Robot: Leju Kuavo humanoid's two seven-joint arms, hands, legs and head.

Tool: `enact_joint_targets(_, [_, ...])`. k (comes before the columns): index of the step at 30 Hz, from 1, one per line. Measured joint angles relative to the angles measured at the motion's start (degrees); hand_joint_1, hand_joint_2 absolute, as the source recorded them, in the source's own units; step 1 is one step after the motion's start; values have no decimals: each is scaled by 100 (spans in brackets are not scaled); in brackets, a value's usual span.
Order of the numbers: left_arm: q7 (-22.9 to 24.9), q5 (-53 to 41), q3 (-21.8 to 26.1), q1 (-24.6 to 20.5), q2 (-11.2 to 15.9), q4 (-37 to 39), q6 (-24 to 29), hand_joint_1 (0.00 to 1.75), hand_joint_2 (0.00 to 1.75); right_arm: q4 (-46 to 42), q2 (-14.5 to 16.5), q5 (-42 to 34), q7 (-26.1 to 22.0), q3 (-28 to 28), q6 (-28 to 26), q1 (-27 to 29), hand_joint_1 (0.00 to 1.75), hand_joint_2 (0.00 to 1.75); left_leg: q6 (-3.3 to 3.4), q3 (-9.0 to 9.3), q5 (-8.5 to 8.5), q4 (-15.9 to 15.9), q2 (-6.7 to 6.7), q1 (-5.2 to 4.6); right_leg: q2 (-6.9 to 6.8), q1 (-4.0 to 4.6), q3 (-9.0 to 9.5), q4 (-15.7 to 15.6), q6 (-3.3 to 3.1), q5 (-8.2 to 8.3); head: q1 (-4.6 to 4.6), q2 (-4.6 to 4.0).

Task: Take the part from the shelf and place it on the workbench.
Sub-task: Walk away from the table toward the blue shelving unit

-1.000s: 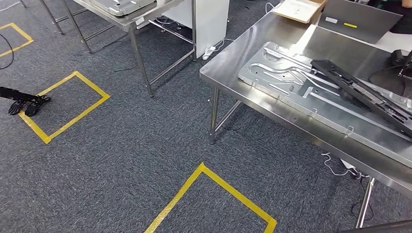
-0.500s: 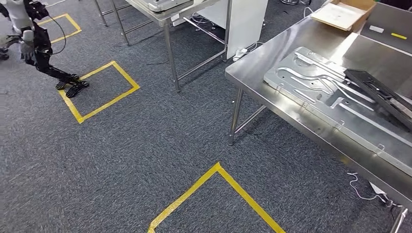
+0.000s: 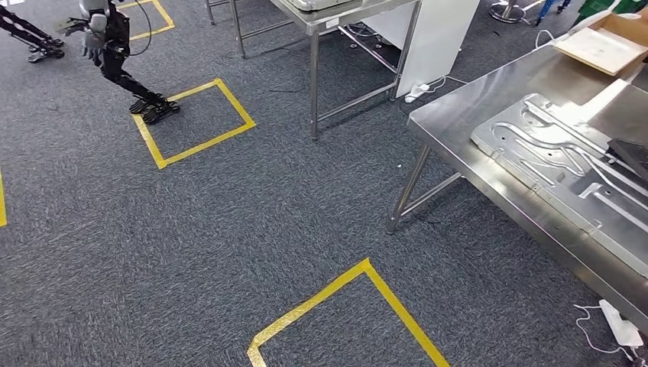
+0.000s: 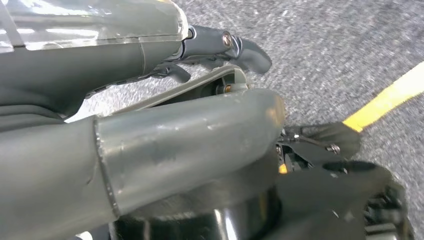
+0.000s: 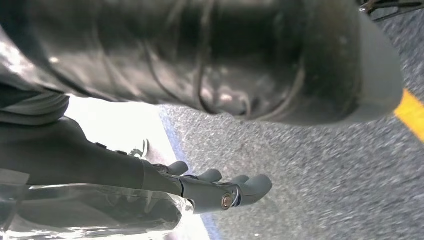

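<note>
From the head view I see a steel workbench (image 3: 458, 126) at the right with a large pressed metal panel (image 3: 562, 164) lying flat on it, and a black part (image 3: 631, 155) resting on that panel's far right portion, cut off by the picture edge. A cardboard box (image 3: 604, 42) sits at the far end of the same bench. A second steel table (image 3: 348, 9) stands further back, a white power strip (image 3: 416, 92) on the carpet between the two. Yellow tape rectangles (image 3: 195, 122) mark the grey carpet (image 3: 229, 229); another humanoid robot (image 3: 115, 53) stands with its feet at one of them.

From the left wrist view, I see the left hand (image 4: 220, 47) over carpet and a yellow tape line (image 4: 387, 97), its fingers extended, slightly curled, holding nothing. The black part is nowhere near it.

From the right wrist view, I see the right hand (image 5: 220, 187), fingers extended and apart, likewise holding nothing, above carpet and well away from the part.
</note>
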Motion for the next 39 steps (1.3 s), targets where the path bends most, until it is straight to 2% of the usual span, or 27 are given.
enact_joint_targets(1, [0, -4, 5, 5, -2, 0, 12, 0, 0, 8, 0, -8, -42, -2, 52, -1, 0, 0, 1, 2, 0, 9, -79, -12, 29, 18, 98, -232, -35, 199, 0, -1])
enact_joint_targets(2, [0, -9, 9, 7, -4, 0, 22, 0, 0, 16, 0, -14, -97, -3, 100, 1, 0, 0, 0, 2, 0, 20, -155, -17, 118, 36, 271, -623, -80, 442, 0, -1])
enact_joint_targets(4, [1, -17, 13, -5, -20, 0, 35, 0, 0, 28, 1, -28, -253, -8, 182, 4, 0, 0, -17, -30, -4, 60, -299, -25, 418, 54, 580, -1356, -172, 754, -1, -1])
enact_joint_targets(5, [1, -19, 15, -11, -28, 0, 39, 0, 0, 30, 3, -34, -359, -11, 202, 3, 0, 0, -39, -59, -2, 72, -358, -17, 519, 64, 644, -1531, -197, 793, -1, -1])
enact_joint_targets(6, [2, -19, 16, -14, -34, 0, 43, 0, 0, 31, 7, -43, -462, -13, 215, -1, 0, 0, -70, -86, 6, 76, -421, -6, 545, 71, 657, -1586, -211, 779, -1, -1])
enact_joint_targets(8, [6, -19, 19, -2, -37, 0, 49, 0, 0, 32, 26, -55, -625, -14, 233, -18, 0, 0, -138, -118, 16, 78, -502, 14, 399, 69, 699, -1659, -239, 807, 0, 0])
enact_joint_targets(10, [10, -19, 20, 1, -36, 0, 51, 0, 0, 34, 46, -61, -682, -20, 248, -17, 0, 0, -198, -221, -137, 303, -302, -1, 230, 35, 772, -1758, -292, 845, -10, 1])
enact_joint_targets(12, [10, -19, 21, -8, -33, 0, 53, 0, 0, 36, 52, -62, -699, -32, 258, 3, 0, 0, -260, -542, -502, 961, 11, 19, 48, 26, 807, -1799, -325, 848, -20, -1])
enact_joint_targets(14, [9, -19, 22, -8, -32, 0, 54, 0, 0, 36, 52, -61, -727, -42, 272, 9, 0, 0, -320, -859, -735, 1588, 131, 81, -133, 27, 807, -1790, -319, 828, -21, -1])
enact_joint_targets(15, [9, -19, 22, -4, -31, 0, 56, 0, 0, 36, 52, -57, -756, -44, 279, 6, 0, 0, -348, -877, -694, 1633, 156, 111, -212, 22, 810, -1784, -304, 816, -21, -1])
enact_joint_targets(16, [9, -19, 22, 1, -30, 0, 58, 0, 0, 36, 53, -52, -792, -44, 283, 2, 0, 0, -371, -768, -551, 1440, 187, 137, -285, 11, 818, -1776, -282, 800, -21, 0])
enact_joint_targets(17, [8, -20, 22, 5, -29, 0, 62, 0, 0, 36, 54, -46, -823, -44, 285, -3, 0, 0, -390, -560, -354, 1066, 247, 156, -350, -2, 833, -1763, -255, 780, -21, 0])
enact_joint_targets(19, [4, -33, 23, 2, -31, 0, 67, 0, 0, 36, 54, -32, -851, -44, 290, -10, 0, 0, -391, -151, -96, 317, 435, 150, -458, -8, 867, -1736, -182, 733, -19, -1])
enact_joint_targets(21, [1, -50, 25, -2, -34, 0, 74, 0, 0, 37, 54, -8, -815, -43, 308, -20, 0, 0, -338, -22, -59, 65, 510, 112, -526, 3, 893, -1726, -105, 711, -16, -1])
enact_joint_targets(23, [4, -54, 33, 4, -34, 0, 88, 0, 0, 38, 55, 37, -723, -37, 347, -48, 0, 0, -249, -33, -35, 46, 413, 95, -573, -13, 926, -1741, -24, 700, -15, -1])
enact_joint_targets(25, [8, -54, 43, 6, -35, 0, 105, 0, 0, 39, 55, 70, -651, -31, 375, -61, 0, 0, -154, -18, 3, -8, 316, 102, -398, -44, 881, -1578, 31, 541, -9, 0])
enact_joint_targets(27, [9, -54, 49, 2, -36, 0, 115, 0, 0, 41, 55, 77, -633, -29, 377, -43, 0, 0, -89, -15, 31, -31, 222, 90, -116, -50, 594, -963, 34, 172, -5, 1])
enact_joint_targets(28, [10, -54, 51, 2, -36, 0, 116, 0, 0, 44, 56, 78, -632, -29, 377, -35, 0, 0, -68, -25, 34, -28, 168, 71, -47, -41, 381, -544, 25, -11, -6, 1])
enact_joint_targets(29, [10, -54, 53, 4, -37, 0, 117, 0, 0, 48, 56, 79, -630, -29, 377, -29, 0, 0, -56, -32, 34, -24, 106, 50, -20, -28, 196, -203, 12, -113, -7, 0])
enact_joint_targets(30, [11, -54, 55, 7, -37, 0, 117, 0, 0, 52, 57, 79, -626, -29, 378, -24, 0, 0, -46, -32, 33, -18, 32, 28, -8, -13, 94, -44, -9, -94, -7, 0])
enact_joint_targets(31, [12, -54, 57, 9, -37, 0, 117, 0, 0, 56, 56, 79, -611, -29, 382, -22, 0, 0, -42, -28, 32, -9, -47, 10, 6, 1, 95, -108, -39, 41, -7, -1])
enact_joint_targets(32, [13, -54, 58, 8, -37, 0, 118, 0, 0, 57, 56, 82, -584, -29, 391, -21, 0, 0, -42, -18, 30, -1, -130, -2, 47, 19, 219, -425, -81, 277, -8, 0])
enact_joint_targets(34, [16, -54, 60, 1, -45, 1, 119, 0, 0, 57, 47, 95, -495, -29, 433, -12, 0, 0, -50, -18, 25, 19, -277, -11, 300, 52, 544, -1226, -176, 673, -8, 0])
enact_joint_targets(35, [19, -54, 60, -6, -49, 1, 119, 0, 0, 57, 42, 107, -444, -29, 462, -12, 0, 0, -65, -35, 28, 27, -339, -7, 406, 67, 653, -1499, -206, 771, -7, 0])
enact_joint_targets(36, [21, -54, 62, -7, -52, 1, 119, 0, 0, 57, 38, 120, -393, -29, 491, -15, 0, 0, -88, -58, 34, 31, -393, 3, 473, 79, 692, -1614, -222, 785, -6, 0])
enact_joint_targets(38, [29, -54, 66, -1, -53, 0, 122, 0, 0, 59, 37, 148, -302, -26, 541, -37, 0, 0, -156, -92, 58, 16, -512, 16, 384, 87, 713, -1662, -238, 794, -5, 0])
enact_joint_targets(39, [31, -55, 70, 5, -52, 0, 130, 0, 0, 61, 40, 157, -263, -21, 561, -44, 0, 0, -186, -103, 43, 39, -495, 13, 313, 77, 741, -1706, -258, 812, -6, 0])
